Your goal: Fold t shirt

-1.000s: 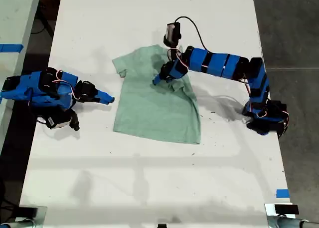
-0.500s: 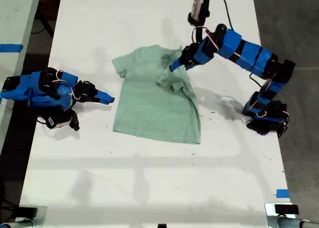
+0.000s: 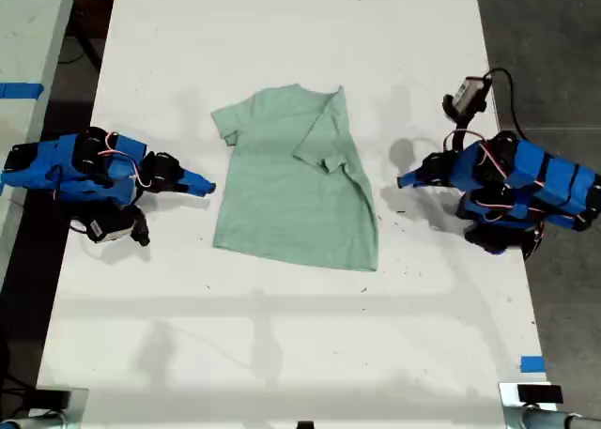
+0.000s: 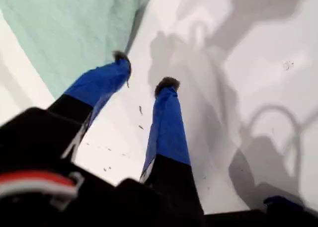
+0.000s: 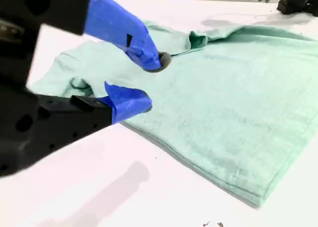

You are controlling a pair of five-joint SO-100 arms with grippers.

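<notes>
**White surface, one side of the shirt in, the other still to fold**

The long white surface (image 3: 282, 335) carries only the pale green t shirt (image 3: 272, 194) and the two blue arms. The shirt lies flat about midway between the surface's two long edges. The side of it toward the exterior view's right is already turned in over the chest as a flap (image 3: 329, 138). The sleeve (image 3: 228, 121) toward the exterior view's left is still spread out.

I'd judge that the next step is to fold that spread side. To do it well, the arm should pinch the sleeve and side hem together, low against the surface. It should lift only enough to clear the cloth, then carry the edge across to meet the flap so the two folds lie parallel. A grab at a single layer, or one too far in, would likely bunch the body of the shirt.

The second hand (image 3: 205, 187) sits just beside the shirt's side edge, below the spread sleeve. Its jaws are slightly parted with nothing between them, and in its own wrist view the fingertips hang right at the cloth's border. The first hand (image 3: 402, 179) rests near the opposite long edge, apart from the shirt. Its jaws are parted over bare surface and hold nothing, with the shirt's folded side ahead of it.
</notes>
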